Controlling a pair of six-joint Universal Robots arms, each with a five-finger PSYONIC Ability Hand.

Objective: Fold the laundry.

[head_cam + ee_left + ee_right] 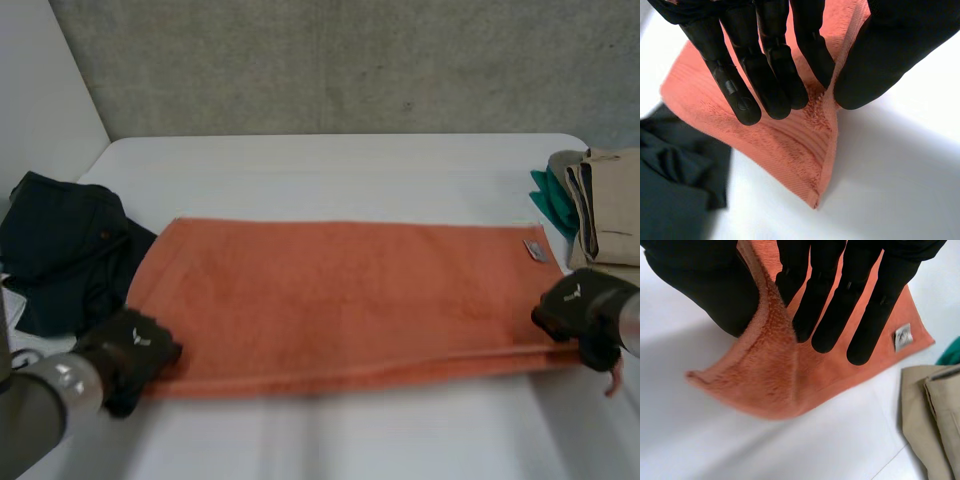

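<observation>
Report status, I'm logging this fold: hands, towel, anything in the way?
Left hand pinching orange towel, near left corner; right hand, near right corner. Towel otherwise flat on table. Dark garment, beige pile beside its ends, not on it.

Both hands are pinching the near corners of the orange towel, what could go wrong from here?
The left hand and right hand each pinch only a small ridge of the orange towel; it may slip out when lifted. The towel's left end lies against the dark garment, which could get dragged along. The folded beige stack sits close beside the right hand and might be bumped.
</observation>
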